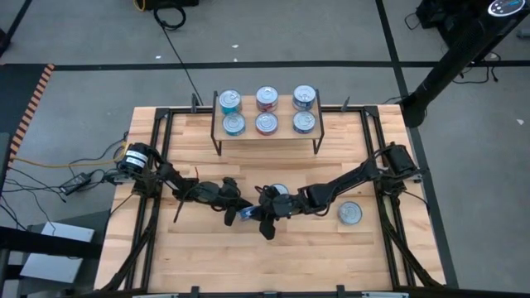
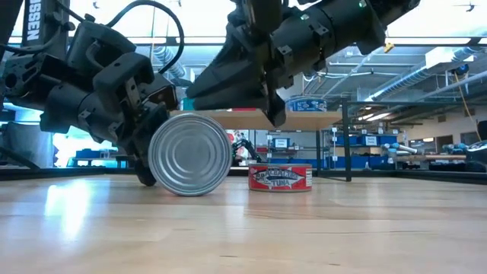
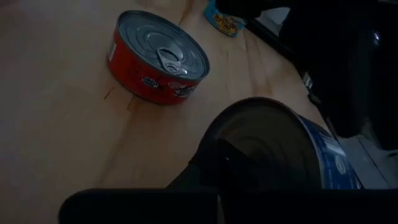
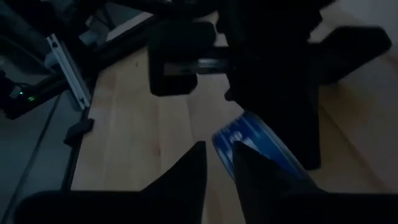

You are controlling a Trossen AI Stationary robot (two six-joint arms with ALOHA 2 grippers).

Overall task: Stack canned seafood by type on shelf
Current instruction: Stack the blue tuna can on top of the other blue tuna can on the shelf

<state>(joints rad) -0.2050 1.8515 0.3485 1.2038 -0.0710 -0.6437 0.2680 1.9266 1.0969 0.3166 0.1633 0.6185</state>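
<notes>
Blue tin (image 1: 246,214) in shut left pincer (image 1: 234,213)

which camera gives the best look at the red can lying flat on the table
The left wrist view: the red can is in full view, its silver lid and pull tab plain. The low view shows only its red side label, behind the blue can standing on edge. From above, the arms mostly cover it. The right wrist view misses it.
</notes>
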